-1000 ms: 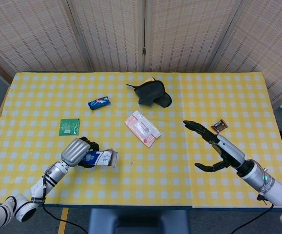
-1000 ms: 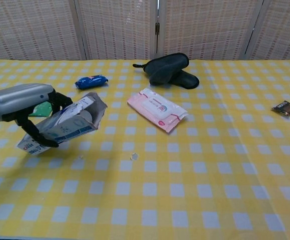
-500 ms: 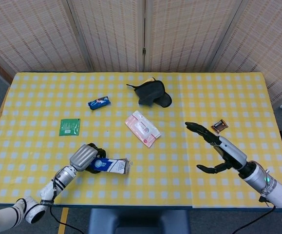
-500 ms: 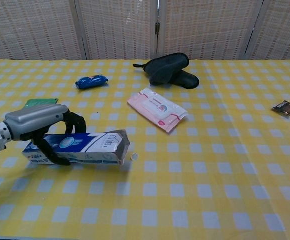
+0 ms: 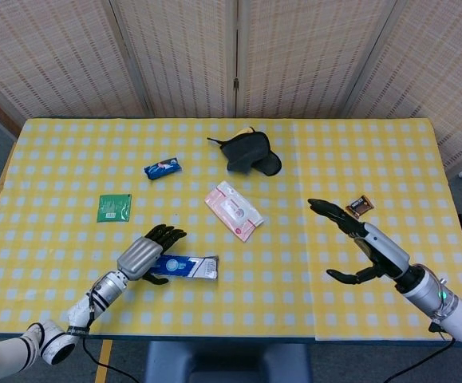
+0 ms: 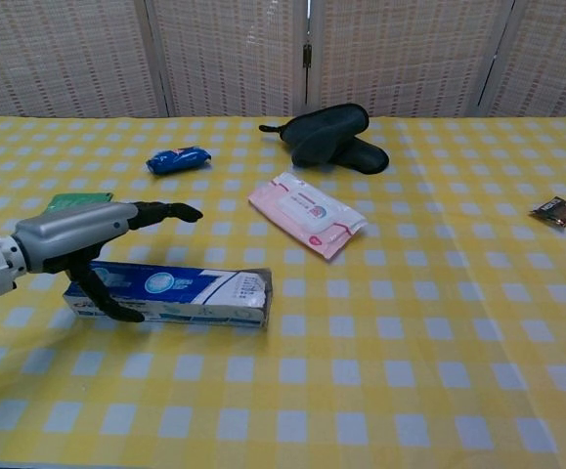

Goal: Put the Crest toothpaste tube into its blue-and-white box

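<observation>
The left hand (image 6: 87, 234) hangs over the near left part of the desk (image 5: 294, 159) with its fingers (image 6: 165, 210) spread apart and stretched forward, holding nothing. The box (image 6: 180, 294) lies flat on the yellow check cloth right under that hand, long side across, one end reaching past the fingertips; the thumb curves down in front of it, and whether it touches cannot be told. The tube itself does not show, so whether it is inside cannot be told. Beyond the left hand lie a green packet (image 5: 114, 207) and a blue wrapper (image 5: 162, 167). The right hand (image 5: 358, 239) hovers above the desk, open, fingers wide apart. Just beyond it lies a small brown wrapper (image 5: 359, 207). Between the two hands, further back, lie a pink wipes pack (image 5: 234, 210) and a dark pouch (image 5: 249, 152).
</observation>
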Robot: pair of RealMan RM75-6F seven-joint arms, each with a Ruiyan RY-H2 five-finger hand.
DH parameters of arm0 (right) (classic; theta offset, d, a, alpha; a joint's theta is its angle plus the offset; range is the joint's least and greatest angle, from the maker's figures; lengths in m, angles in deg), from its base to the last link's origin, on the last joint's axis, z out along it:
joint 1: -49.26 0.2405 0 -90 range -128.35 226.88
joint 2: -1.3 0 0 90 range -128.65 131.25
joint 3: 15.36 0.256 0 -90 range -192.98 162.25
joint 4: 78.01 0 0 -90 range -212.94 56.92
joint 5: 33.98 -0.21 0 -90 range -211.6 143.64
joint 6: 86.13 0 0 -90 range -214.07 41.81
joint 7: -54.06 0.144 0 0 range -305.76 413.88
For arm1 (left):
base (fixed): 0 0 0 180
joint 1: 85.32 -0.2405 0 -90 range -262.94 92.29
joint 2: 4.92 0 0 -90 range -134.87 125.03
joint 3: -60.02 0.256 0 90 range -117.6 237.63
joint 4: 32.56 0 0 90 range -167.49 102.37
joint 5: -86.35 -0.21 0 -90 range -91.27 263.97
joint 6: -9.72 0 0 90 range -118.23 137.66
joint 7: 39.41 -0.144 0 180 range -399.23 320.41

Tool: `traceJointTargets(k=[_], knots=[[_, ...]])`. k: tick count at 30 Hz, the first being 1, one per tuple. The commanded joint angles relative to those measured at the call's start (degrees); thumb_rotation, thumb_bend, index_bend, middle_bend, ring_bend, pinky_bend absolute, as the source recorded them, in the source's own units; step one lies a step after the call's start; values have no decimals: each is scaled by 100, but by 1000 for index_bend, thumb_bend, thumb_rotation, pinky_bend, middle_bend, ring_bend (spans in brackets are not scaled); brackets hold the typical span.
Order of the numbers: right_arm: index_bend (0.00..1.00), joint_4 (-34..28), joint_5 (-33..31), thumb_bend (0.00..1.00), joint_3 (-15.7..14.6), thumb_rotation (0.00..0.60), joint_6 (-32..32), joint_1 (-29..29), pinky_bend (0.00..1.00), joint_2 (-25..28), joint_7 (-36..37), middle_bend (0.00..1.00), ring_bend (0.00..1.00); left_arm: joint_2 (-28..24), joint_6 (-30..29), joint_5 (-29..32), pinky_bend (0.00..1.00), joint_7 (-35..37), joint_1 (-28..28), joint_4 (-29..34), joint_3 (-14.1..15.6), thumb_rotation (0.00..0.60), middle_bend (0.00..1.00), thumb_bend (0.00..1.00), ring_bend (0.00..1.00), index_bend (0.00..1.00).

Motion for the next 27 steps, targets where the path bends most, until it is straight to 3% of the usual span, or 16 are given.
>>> traceJointTargets(k=[1, 6, 10, 13, 16, 18, 21, 24, 27], knots=[[0, -13, -14, 340, 1, 600, -16, -33, 0, 33, -128, 43, 26, -120, -73, 14, 0, 27, -17, 164, -42, 600, 93, 92, 0, 66], [0, -75, -228, 341, 19, 600, 54, -239, 0, 153, -1081, 43, 27, -671, -453, -15, 0, 10, -179, 785, -89, 600, 91, 92, 0, 88], [0, -133, -557, 341, 23, 600, 123, -594, 0, 281, -2600, 30, 21, -1347, -966, 155, 0, 39, -592, 1403, -84, 600, 90, 119, 0, 102], [0, -259, -1173, 340, 76, 600, 185, -1052, 0, 297, -4607, 7, 3, -1628, -1513, 486, 0, -527, -1107, 1469, -97, 600, 91, 135, 0, 114], [0, -665, -2160, 341, 96, 600, 194, -1629, 0, 148, -7441, 0, 0, -1796, -1744, 1113, 0, -1347, -1625, 1558, -66, 600, 92, 135, 0, 120], [0, -974, -2657, 341, 105, 600, 200, -1845, 0, 5, -8440, 0, 0, -1856, -1751, 1478, 0, -1750, -1822, 1628, -67, 600, 92, 135, 0, 86], [0, -1143, -3177, 340, 117, 600, 356, -2032, 0, -164, -8934, 0, 0, -1597, -2097, 1712, 0, -1968, -2071, 1277, -232, 600, 91, 134, 0, 17], [0, -842, -3450, 341, 198, 600, 271, -2231, 0, -423, -9110, 0, 0, -1295, -2485, 1615, 0, -1921, -2284, 838, -301, 600, 85, 133, 0, 25], [0, -693, -3564, 340, 265, 600, 121, -2360, 0, -605, -9283, 0, 0, -1275, -2537, 1577, 0, -2128, -2321, 822, -306, 600, 61, 130, 0, 23]])
